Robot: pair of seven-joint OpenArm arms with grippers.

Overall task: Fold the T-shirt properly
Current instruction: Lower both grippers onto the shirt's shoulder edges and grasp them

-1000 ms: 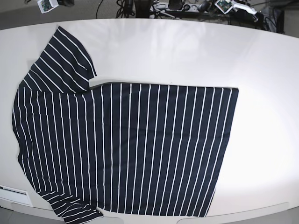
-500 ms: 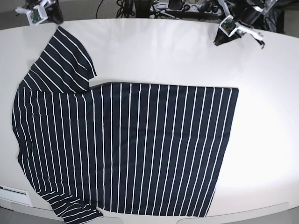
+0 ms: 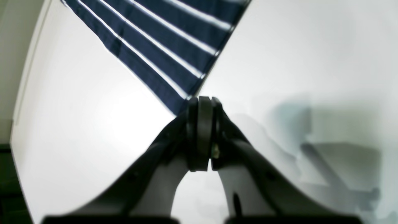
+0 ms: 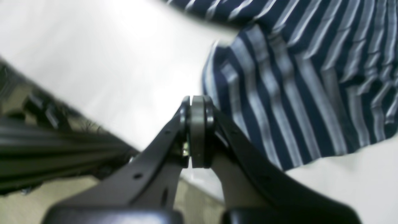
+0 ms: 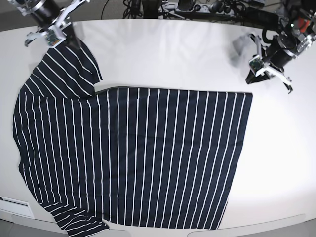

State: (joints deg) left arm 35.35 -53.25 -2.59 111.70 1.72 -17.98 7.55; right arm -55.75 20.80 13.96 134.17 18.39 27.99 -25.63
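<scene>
The T-shirt [image 5: 138, 153], dark navy with thin white stripes, lies spread flat on the white table [image 5: 173, 54], one sleeve [image 5: 69, 64] pointing to the far left. My left gripper [image 5: 253, 75] hovers shut just beyond the hem's far right corner [image 5: 249, 95]. In the left wrist view the gripper [image 3: 201, 104] has its fingers pressed together with nothing between them, and the T-shirt corner [image 3: 174, 53] lies just ahead. My right gripper [image 5: 63, 34] is shut and empty at the sleeve's tip. In the right wrist view the gripper [image 4: 197, 102] sits beside the T-shirt sleeve [image 4: 279, 81].
Cables and equipment [image 5: 163, 7] crowd the space behind the table's far edge. A white label [image 5: 12, 201] sits at the front left edge. In the right wrist view the table edge and dark gear [image 4: 46, 140] lie to the left.
Both arms have come down from the far edge toward the shirt: the left to the hem's far corner, the right to the sleeve tip. The shirt has not moved.
</scene>
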